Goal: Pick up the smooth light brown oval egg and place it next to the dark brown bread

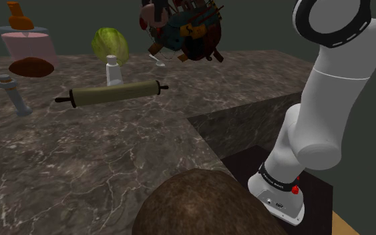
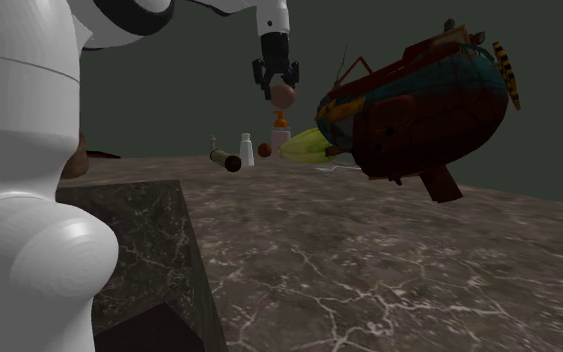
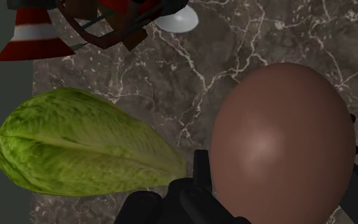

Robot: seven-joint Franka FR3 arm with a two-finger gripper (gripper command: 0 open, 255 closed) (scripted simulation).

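Observation:
My black gripper point(image 2: 275, 82) hangs high above the marble counter point(image 2: 369, 270), shut on a smooth brown egg point(image 2: 285, 92). In the wrist view the egg point(image 3: 282, 140) sits between the black fingers point(image 3: 201, 175) of the gripper point(image 3: 276, 197), above and beside a green lettuce head point(image 3: 82, 143). From the shoulder camera the gripper point(image 1: 153, 16) is at the top, next to the toy airship. A small dark brown loaf point(image 1: 30, 67) lies at the far left of the counter. A big dark brown rough mound point(image 1: 200, 207) bulges in at the shoulder view's bottom edge.
A colourful toy airship point(image 2: 419, 110) stands on the counter close to the gripper. On the counter lie a rolling pin point(image 1: 113, 93), a white bottle point(image 1: 114, 70), the lettuce point(image 1: 111, 43), an upright grey bottle point(image 1: 16, 97) and a pink block with an orange bottle point(image 1: 25, 37). The counter has a cut-out corner point(image 1: 246, 127) by the stand.

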